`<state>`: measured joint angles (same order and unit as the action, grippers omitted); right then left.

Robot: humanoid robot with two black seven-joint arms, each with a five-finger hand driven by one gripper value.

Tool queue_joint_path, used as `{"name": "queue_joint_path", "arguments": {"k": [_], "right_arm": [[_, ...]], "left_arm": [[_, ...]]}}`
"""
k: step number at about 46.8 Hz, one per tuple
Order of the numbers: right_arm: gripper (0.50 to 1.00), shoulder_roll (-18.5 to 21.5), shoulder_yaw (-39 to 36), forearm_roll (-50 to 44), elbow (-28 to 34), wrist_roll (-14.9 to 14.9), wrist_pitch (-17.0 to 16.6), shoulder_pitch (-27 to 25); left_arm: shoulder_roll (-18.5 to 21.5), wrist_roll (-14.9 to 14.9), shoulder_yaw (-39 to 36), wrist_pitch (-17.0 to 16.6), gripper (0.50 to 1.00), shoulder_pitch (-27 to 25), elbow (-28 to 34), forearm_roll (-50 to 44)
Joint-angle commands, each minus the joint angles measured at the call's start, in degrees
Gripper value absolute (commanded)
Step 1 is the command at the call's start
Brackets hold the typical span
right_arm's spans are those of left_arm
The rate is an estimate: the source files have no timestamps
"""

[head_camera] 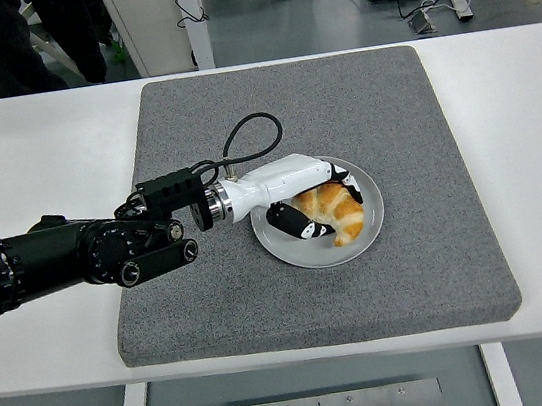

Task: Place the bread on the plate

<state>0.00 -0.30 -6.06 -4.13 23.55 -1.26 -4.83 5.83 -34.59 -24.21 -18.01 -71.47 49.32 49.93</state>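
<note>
**Bread over the plate, release still to come**

Head view: the left hand [313,202] is reaching in from the left edge over the grey mat [214,302], its white shell and black-tipped fingers [294,225] curling around the bread [333,209], a golden croissant-like piece. The bread is sitting within the outline of the plate [372,217], toward its middle, with its lower tip pointing at the plate's near rim. Whether it is resting on the plate's surface or hanging just above it cannot be told from this angle; the hand is lying low and close to the dish. The fingers are gripping the bread from the left and from above, with the thumb side below. The right hand is not showing anywhere. The plate is lying near the centre of the mat, which is covering most of the white table [34,166]. Legs and shoes of people are showing at the top, well away from the work.

The step in hand looks like the set-down. Doing it well is a matter of making sure the bread is bearing its weight on the plate before the fingers are loosening, then opening them evenly so no fingertip is dragging the soft crust sideways. The hand should be lifting away upward and leftward, clear of the rim, so the light plate is not being nudged across the mat.
</note>
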Motion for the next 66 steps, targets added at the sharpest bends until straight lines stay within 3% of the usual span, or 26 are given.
{"name": "queue_joint_path", "arguments": {"k": [1, 27, 31, 46, 66], "right_arm": [[1.000, 0.00, 0.04, 0.00, 0.00, -0.08, 0.03, 0.08], [1.000, 0.00, -0.05, 0.00, 0.00, 0.01, 0.02, 0.17], [1.000, 0.00, -0.05, 0.00, 0.00, -0.08, 0.03, 0.08], [1.000, 0.00, -0.05, 0.00, 0.00, 0.01, 0.03, 0.08], [1.000, 0.00, -0.05, 0.00, 0.00, -0.08, 0.03, 0.08]], "left_arm": [[0.06, -0.04, 0.04, -0.01, 0.500, 0.01, -0.01, -0.01], [0.06, -0.04, 2.24, 0.08, 0.505, 1.15, -0.01, -0.89], [0.23, -0.04, 2.42, 0.08, 0.573, 1.68, -0.01, -0.89], [1.37, -0.21, 2.50, 0.08, 0.737, 2.21, -0.01, -0.89], [2.52, -0.13, 3.12, 0.08, 0.866, 2.82, -0.01, -0.97]]}}
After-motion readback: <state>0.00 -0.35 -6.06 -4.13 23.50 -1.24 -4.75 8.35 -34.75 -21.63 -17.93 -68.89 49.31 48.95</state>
